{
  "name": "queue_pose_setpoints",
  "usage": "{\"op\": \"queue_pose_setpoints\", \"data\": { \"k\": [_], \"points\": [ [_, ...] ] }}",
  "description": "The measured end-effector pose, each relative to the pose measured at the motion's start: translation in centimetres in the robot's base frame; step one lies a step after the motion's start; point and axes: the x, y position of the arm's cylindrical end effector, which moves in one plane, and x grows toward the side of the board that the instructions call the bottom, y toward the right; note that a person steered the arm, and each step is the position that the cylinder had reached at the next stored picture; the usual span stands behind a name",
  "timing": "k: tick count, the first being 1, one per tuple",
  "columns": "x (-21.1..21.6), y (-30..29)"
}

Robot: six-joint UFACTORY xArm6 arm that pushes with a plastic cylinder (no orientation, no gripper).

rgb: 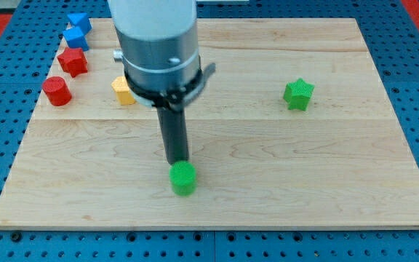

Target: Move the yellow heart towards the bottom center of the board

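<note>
A yellow block point(121, 91), partly hidden behind the arm's body, lies at the board's left, about a third of the way down; its shape cannot be made out. My tip point(177, 161) stands near the board's middle bottom, touching or just above the top edge of a green round block point(183, 178). The tip is well to the lower right of the yellow block. No other yellow block shows.
A green star point(297, 94) lies at the right. At the upper left are two blue blocks point(79, 22) point(75, 37), a red star point(73, 62) and a red cylinder point(57, 91). The wooden board point(304, 182) sits on a blue pegboard.
</note>
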Motion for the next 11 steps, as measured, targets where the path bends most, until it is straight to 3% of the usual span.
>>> {"op": "queue_pose_setpoints", "data": {
  "k": [1,2,3,4,6,8,11],
  "points": [
    [-0.4,0.8],
    [-8.0,7.2],
    [-15.7,8.9],
    [-19.4,4.5],
    [-16.6,-1.0],
    [-17.1,-5.1],
    [-7.9,-6.6]
  ]
}}
